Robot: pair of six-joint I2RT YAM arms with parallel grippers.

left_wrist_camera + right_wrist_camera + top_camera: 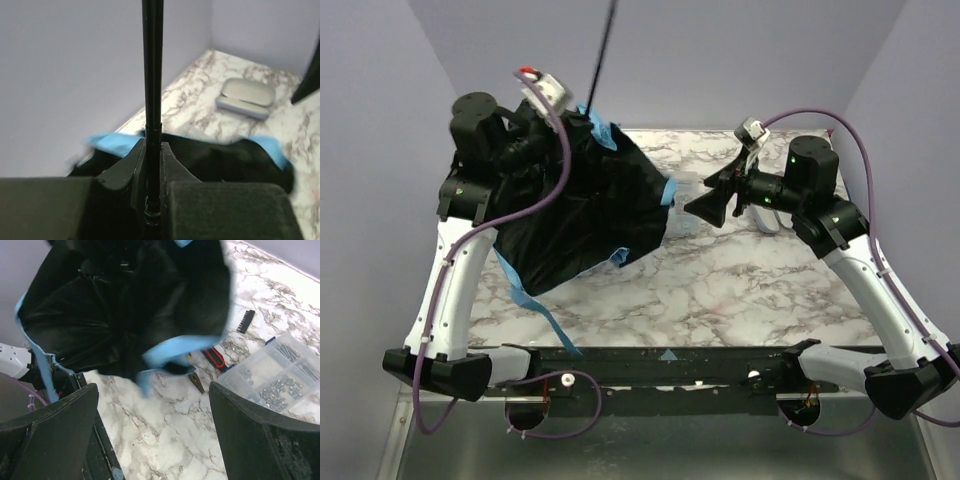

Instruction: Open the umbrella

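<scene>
Marble table (740,290): left hand (152,152) clamps umbrella (590,210) shaft; right hand (700,198) apart.

umbrella (590,215): matt blk cloth, blue trim; shaft (152,75) glossy blk metal; table (740,290) smooth marble-look.

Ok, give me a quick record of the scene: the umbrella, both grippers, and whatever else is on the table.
umbrella: canopy loosely spread, not fully open
left gripper: shut on the umbrella's shaft
right gripper: open, empty, beside the canopy
table: grey case, parts box, red-handled pliers
</scene>
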